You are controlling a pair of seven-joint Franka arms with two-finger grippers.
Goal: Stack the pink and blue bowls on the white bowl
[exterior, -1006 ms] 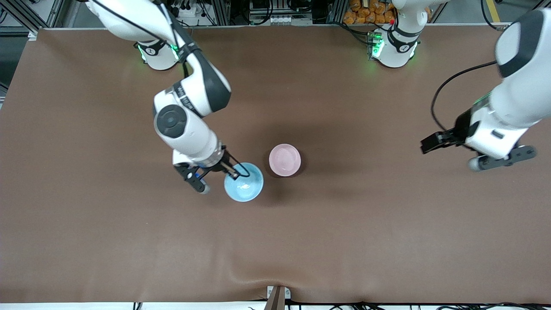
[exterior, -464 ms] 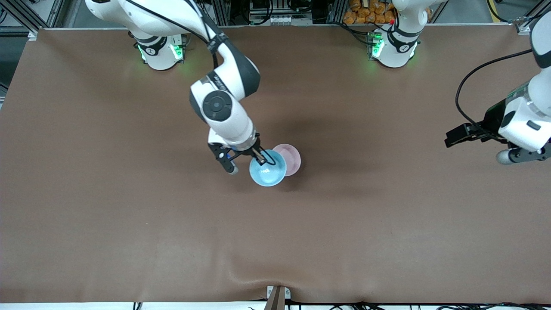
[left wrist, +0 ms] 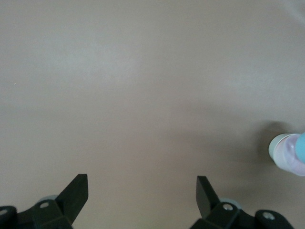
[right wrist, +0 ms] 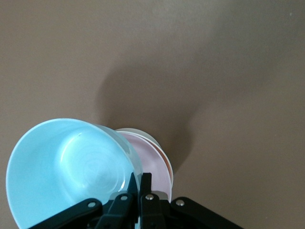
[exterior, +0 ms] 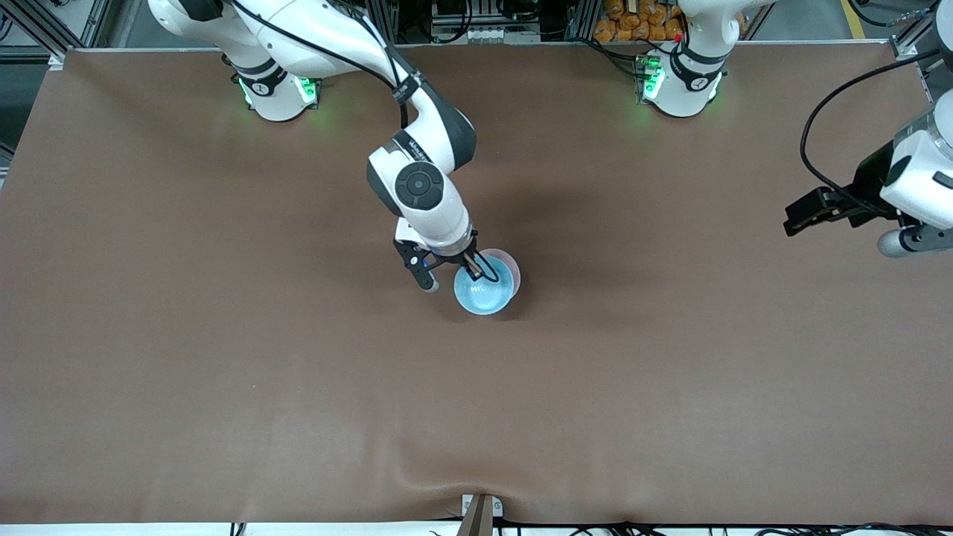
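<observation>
Front view showed the right gripper (exterior: 474,269) clamped on the blue bowl's (exterior: 484,291) rim, holding it in the air over the pink bowl (exterior: 511,265) at mid-table and covering most of it. Right wrist view showed the pink bowl (right wrist: 155,164) nested in the white bowl (right wrist: 138,132). The left gripper (exterior: 834,212) was rising over the left arm's end of the table, fingers (left wrist: 76,191) spread and holding nothing.

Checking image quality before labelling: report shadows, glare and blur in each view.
Front view: even light, a soft shadow on the table around the blue bowl. Right wrist view: a dark shadow beside the pink bowl, faint sheen inside the blue one. Left wrist view: washed-out and soft; the bowls are blurred at the edge.
</observation>
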